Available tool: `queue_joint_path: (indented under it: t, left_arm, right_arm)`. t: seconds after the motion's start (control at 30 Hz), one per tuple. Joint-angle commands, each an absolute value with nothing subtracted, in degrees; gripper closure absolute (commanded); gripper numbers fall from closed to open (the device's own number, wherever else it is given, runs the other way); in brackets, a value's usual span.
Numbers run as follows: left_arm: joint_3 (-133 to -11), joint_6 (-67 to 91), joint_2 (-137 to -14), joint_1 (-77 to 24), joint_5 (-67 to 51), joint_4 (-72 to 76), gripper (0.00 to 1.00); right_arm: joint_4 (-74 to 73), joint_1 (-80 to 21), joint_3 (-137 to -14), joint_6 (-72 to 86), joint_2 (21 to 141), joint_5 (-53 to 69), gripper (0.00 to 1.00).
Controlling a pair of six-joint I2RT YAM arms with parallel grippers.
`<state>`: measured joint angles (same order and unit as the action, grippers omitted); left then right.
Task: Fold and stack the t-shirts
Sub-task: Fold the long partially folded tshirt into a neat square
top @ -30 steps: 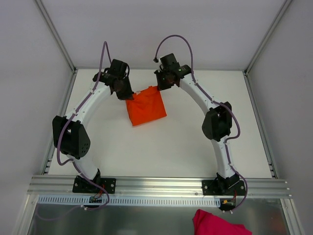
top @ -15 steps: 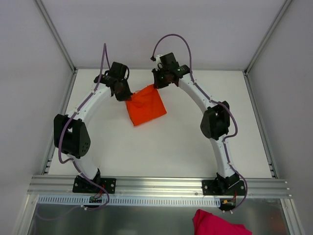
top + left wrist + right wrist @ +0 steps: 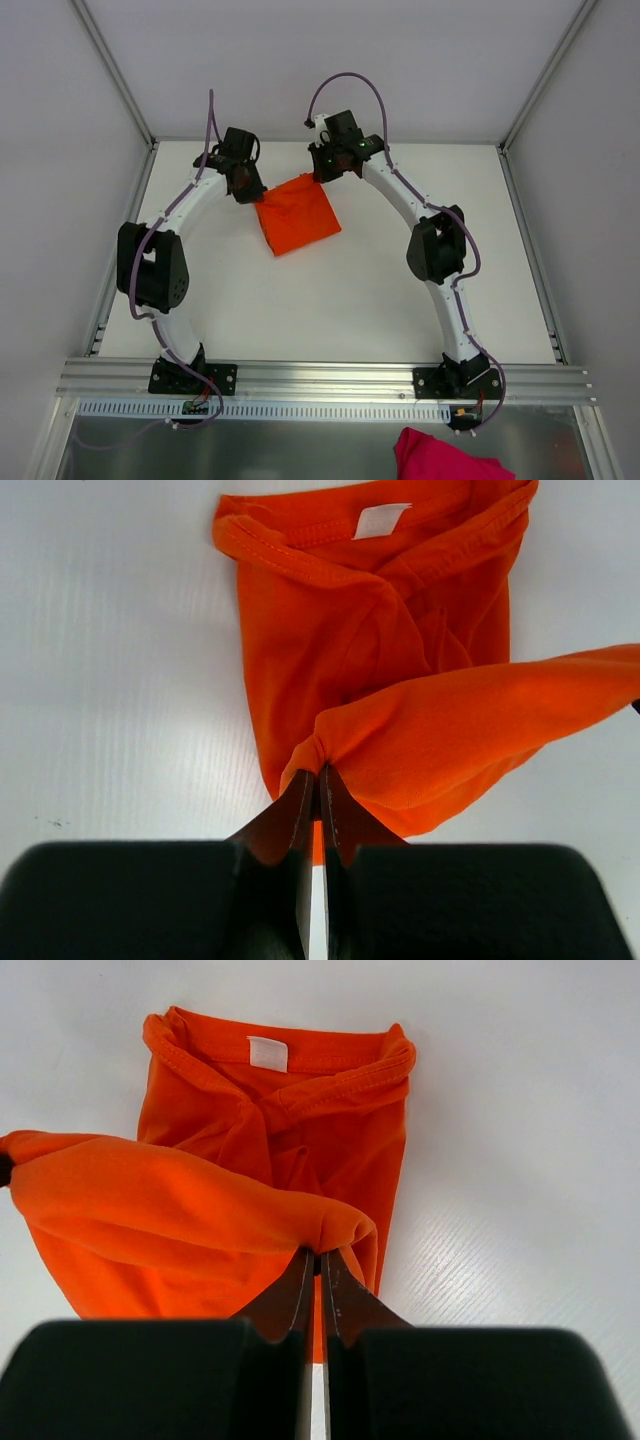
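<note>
Left arm (image 3: 190,205): rises from its base at the near left; bows outward at the left elbow (image 3: 152,272); white forearm slants inward toward the far middle.
Left gripper (image 3: 318,772): pointed down and inward; fingers pressed together with only a sliver between them; tips pinch a bunched corner of the orange t-shirt (image 3: 297,215).
Right arm (image 3: 400,195): mirrors the left; bows outward at the right elbow (image 3: 437,248); forearm reaches in to the far middle.
Right gripper (image 3: 318,1255): fingers likewise closed; tips clamp the other gathered corner.
Pair: grippers near each other but apart; the arms form an arch.
</note>
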<state>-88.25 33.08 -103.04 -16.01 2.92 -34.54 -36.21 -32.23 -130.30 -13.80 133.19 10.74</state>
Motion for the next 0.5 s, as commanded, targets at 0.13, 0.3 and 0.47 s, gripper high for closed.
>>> queue_joint_path:
  t: [0.13,0.3,0.47]
  left_arm:
    - [-90.3,32.3,-105.6,-14.4,5.9,-30.7,1.00]
    - [-91.7,31.5,-109.5,-13.7,6.7,-28.4,0.31]
    - [-92.3,32.2,-108.6,-13.5,6.2,-26.8,0.03]
  right_arm:
    - [-34.3,-32.2,-133.9,-16.0,133.6,10.6,0.99]
    - [-35.0,-32.6,-133.4,-17.5,135.0,8.7,0.50]
    - [-32.1,-33.7,-124.0,-19.6,127.6,4.6,0.00]
